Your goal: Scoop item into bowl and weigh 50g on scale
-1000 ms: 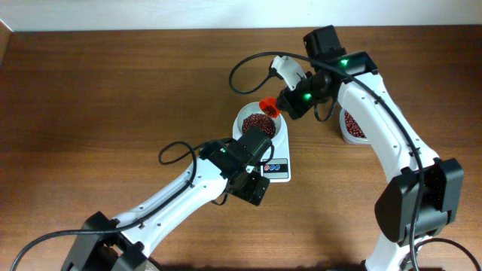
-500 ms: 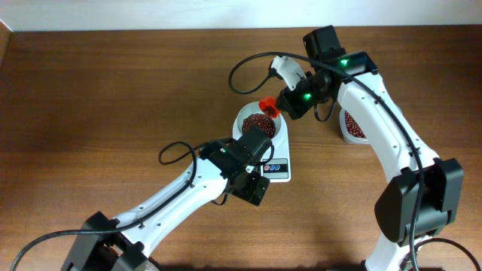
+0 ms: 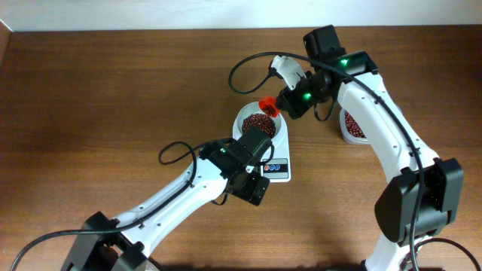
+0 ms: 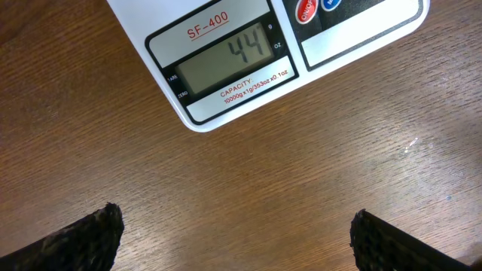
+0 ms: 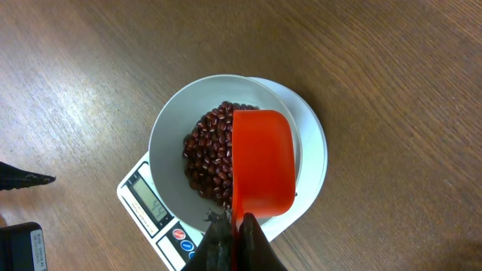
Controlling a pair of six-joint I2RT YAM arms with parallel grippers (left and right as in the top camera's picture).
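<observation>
The white bowl point(image 5: 172, 143) stands on the white scale point(image 3: 277, 167) at the table's middle, with a heap of dark reddish-brown beans point(image 5: 209, 154) inside. My right gripper point(image 5: 235, 226) is shut on the handle of an orange scoop point(image 5: 262, 161), held over the bowl's right half; the scoop point(image 3: 268, 105) has beans in it. My left gripper point(image 4: 235, 229) hangs open just in front of the scale point(image 4: 226, 60), its two dark fingers point(image 4: 83, 239) wide apart over bare wood. The scale's display point(image 4: 226, 56) reads 44.
A clear tub point(image 3: 352, 126) with more beans stands to the right of the scale, partly hidden by my right arm. The left arm's body covers the scale's front left corner in the overhead view. Brown wood lies all around.
</observation>
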